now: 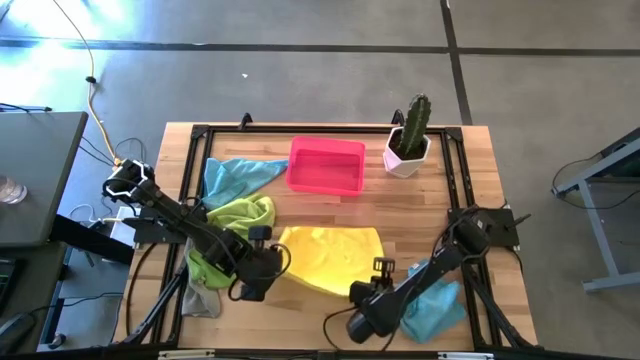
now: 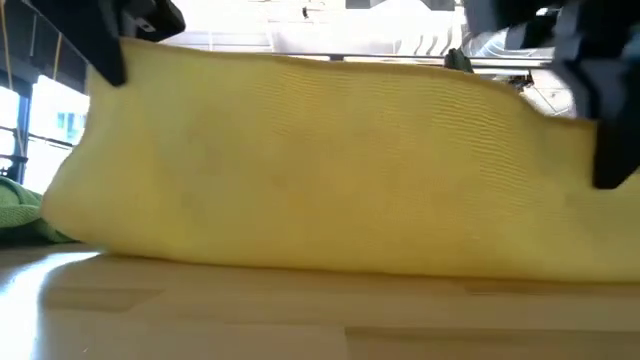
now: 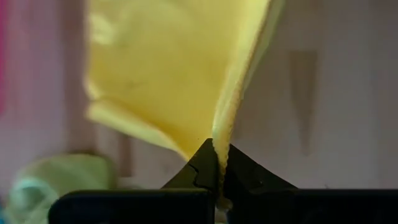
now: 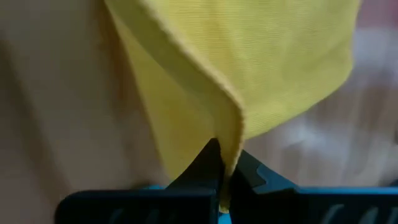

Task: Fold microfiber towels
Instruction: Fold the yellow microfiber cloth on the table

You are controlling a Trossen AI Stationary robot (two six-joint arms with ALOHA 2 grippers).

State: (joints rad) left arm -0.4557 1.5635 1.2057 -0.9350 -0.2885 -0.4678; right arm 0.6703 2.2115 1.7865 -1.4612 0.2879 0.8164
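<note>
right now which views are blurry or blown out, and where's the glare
Low view: the windows behind the yellow towel are blown out, and the tabletop near the lens is soft. Left wrist view: the background is blurred, only the left end effector pinching the towel edge is sharp. Right wrist view: the same around the right end effector. High view: evenly lit, with sun glare on the floor at top left.

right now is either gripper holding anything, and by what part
Both hold the yellow towel. The left gripper is shut on one near corner and the right gripper on the other, with the cloth lifted between them.
</note>
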